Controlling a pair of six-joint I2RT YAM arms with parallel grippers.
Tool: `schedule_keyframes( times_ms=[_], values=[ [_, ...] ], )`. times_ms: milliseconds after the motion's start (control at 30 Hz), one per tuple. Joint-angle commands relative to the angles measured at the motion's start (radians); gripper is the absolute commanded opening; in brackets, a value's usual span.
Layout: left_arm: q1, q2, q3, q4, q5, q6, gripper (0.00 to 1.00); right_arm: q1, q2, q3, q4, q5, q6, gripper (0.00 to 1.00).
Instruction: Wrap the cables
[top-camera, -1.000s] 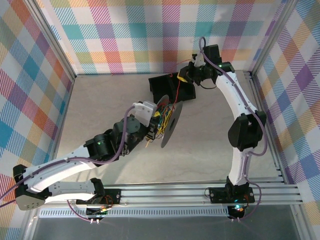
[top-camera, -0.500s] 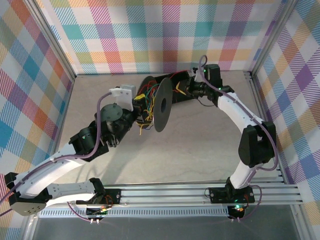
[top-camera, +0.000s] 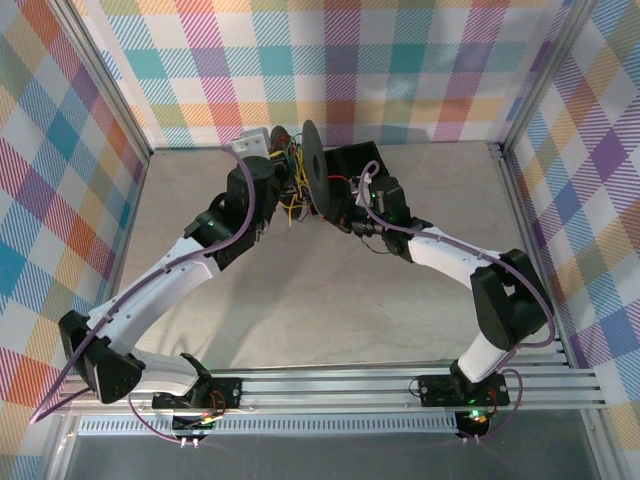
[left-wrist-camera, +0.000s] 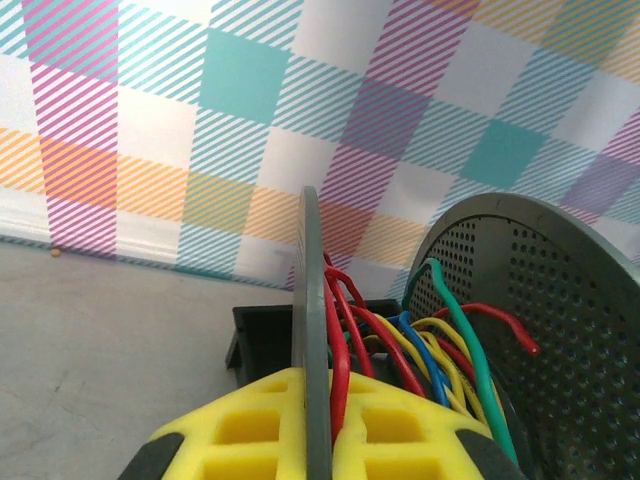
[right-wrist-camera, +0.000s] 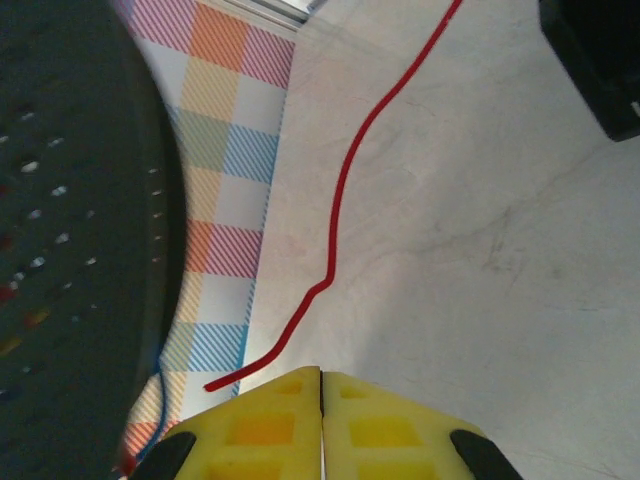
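The cables (left-wrist-camera: 338, 340) are bunched on the spool (top-camera: 312, 170), which is held up at the middle of the worktop's (top-camera: 400, 310) far edge. Red, yellow, blue and green strands sit between its two flanges. The left jaws are clamped on the thin rim of one flange (left-wrist-camera: 312, 290), with yellow pads (left-wrist-camera: 250, 440) either side of it. The right jaws are closed flat together with nothing visible between them. A loose red strand (right-wrist-camera: 345, 200) ends just beside them, trailing across the worktop.

These wires look light, thin and springy. They would likely slip or kink if pinched carelessly and uncoil if let go. The free red tail near its end seems the sensible place to take hold, keeping it taut while it is laid between the flanges.

A black box (top-camera: 358, 160) sits just behind the spool and close to the right arm. The checked wall (top-camera: 400, 80) lies right behind, leaving little room to swing the spool or the tail.
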Motion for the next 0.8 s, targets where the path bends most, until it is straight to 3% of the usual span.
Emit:
schedule_keyframes(
  times_ms=[0,267,400,600,767],
  values=[
    [0.047,-0.007,0.080,0.384,-0.109,-0.078,0.00,0.063,-0.029,-0.051,0.097,-0.053,0.046,0.00],
    [0.068,0.009,0.037,0.329,-0.084,-0.157,0.00,0.094,-0.015,-0.079,0.108,-0.003,0.089,0.00],
    [0.068,-0.029,0.037,0.271,-0.072,-0.159,0.00,0.081,-0.033,-0.121,0.035,0.054,0.080,0.22],
    [0.076,-0.071,0.062,0.143,-0.022,-0.161,0.00,0.067,-0.093,-0.162,-0.045,0.080,0.010,0.37],
    [0.090,-0.079,0.102,0.029,0.023,-0.161,0.00,0.067,-0.196,-0.169,-0.095,0.021,-0.142,0.58]
  ],
)
